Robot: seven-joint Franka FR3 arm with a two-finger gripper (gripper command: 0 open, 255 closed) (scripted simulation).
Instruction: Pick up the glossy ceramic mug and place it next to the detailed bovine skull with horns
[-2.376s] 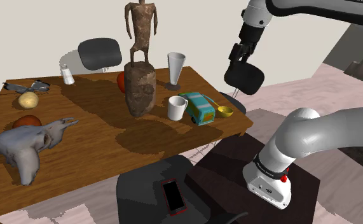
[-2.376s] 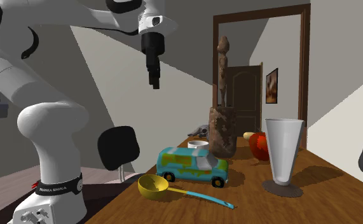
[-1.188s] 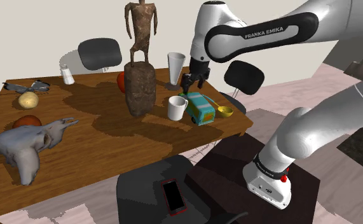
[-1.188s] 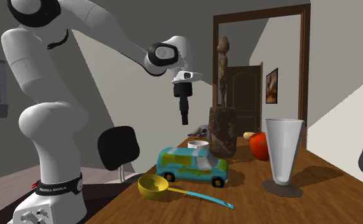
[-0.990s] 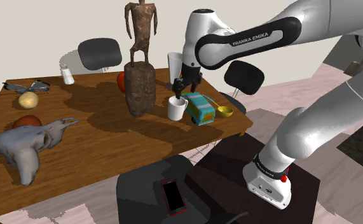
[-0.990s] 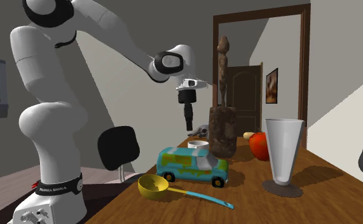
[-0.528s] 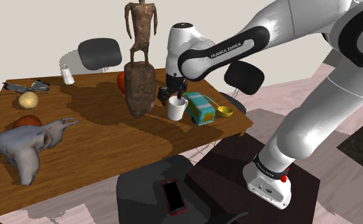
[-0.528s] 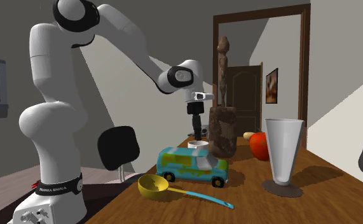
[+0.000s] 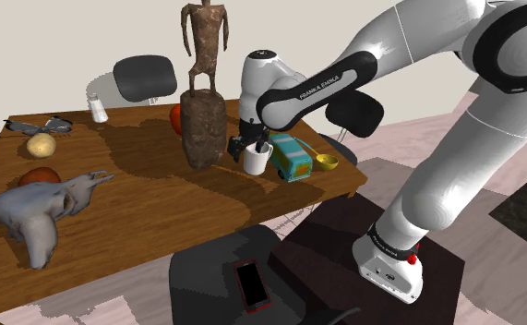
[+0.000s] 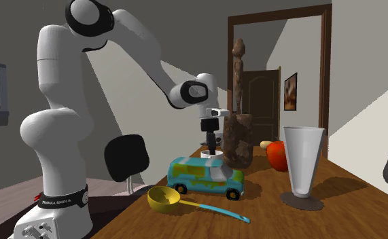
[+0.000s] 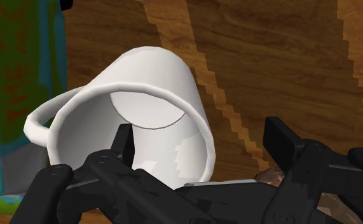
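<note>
A white mug (image 9: pixel 257 162) stands upright on the wooden table (image 9: pixel 160 198) between a brown carved block and a toy van. In the wrist view the mug (image 11: pixel 142 105) lies right under the hand with its handle toward the van. My gripper (image 9: pixel 247 149) is down at the mug's rim and open. One finger (image 11: pixel 124 145) hangs over the mug's inside and the other finger (image 11: pixel 280 141) outside its wall, neither touching it. From the second exterior view the gripper (image 10: pixel 212 146) points down onto the mug (image 10: pixel 211 155). A grey horned skull (image 9: pixel 35 210) lies at the table's near-left end.
A teal toy van (image 9: pixel 290 155) and a yellow spoon (image 9: pixel 327 162) lie just right of the mug. A tall figure on the carved block (image 9: pixel 203 115) stands close on its left. A tall white cup (image 9: pixel 257 97), a potato (image 9: pixel 41 144) and a red-brown ball (image 9: pixel 40 175) also sit here.
The arm swung from high beyond the table's right end down and to the shoulder view's left, lowering the gripper onto the mug's rim. The jaws stayed open; the mug has not moved.
</note>
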